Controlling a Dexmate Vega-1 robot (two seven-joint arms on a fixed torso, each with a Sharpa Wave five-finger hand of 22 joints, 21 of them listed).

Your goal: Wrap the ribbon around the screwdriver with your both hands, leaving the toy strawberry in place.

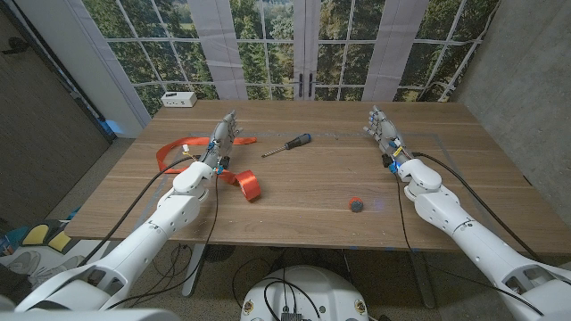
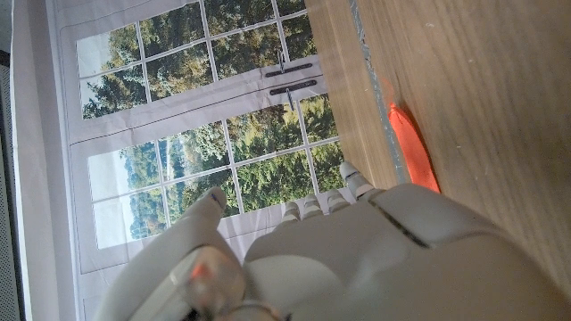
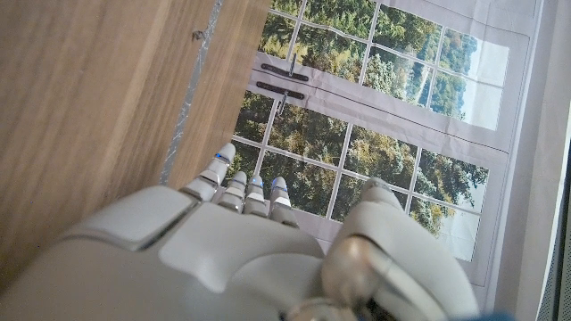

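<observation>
Head view puts the black-handled screwdriver with a slim metal shaft (image 1: 289, 144) just 12 o'clock of the wooden table's (image 1: 303, 209) centre, lying at a slant with the handle toward 2 o'clock and the tip toward 8 o'clock, free of everything else. That bare, central spot looks chosen so both arms can come at it from either side.

The glossy orange ribbon (image 1: 239, 177) sprawls over the 9 to 10 o'clock part of the table, one loose band running out toward 10 o'clock and a curled end lying nearer the middle, well apart from the screwdriver. The left hand (image 1: 223, 137) stands over it with fingers straight and spread, holding nothing; I judge it is poised to take up the ribbon, since that is the nearer thing. From the left wrist view a strip of the same orange shows on the wood past the knuckles, not gripped.

Out at 2 o'clock the right hand (image 1: 384, 130) stands with fingers apart and nothing in them, near the table's far edge, seemingly waiting to steady the screwdriver.

The small red toy strawberry with a dark top (image 1: 356, 205) sits at 5 o'clock, alone, well apart from both hands, so the wrapping need not disturb it.
</observation>
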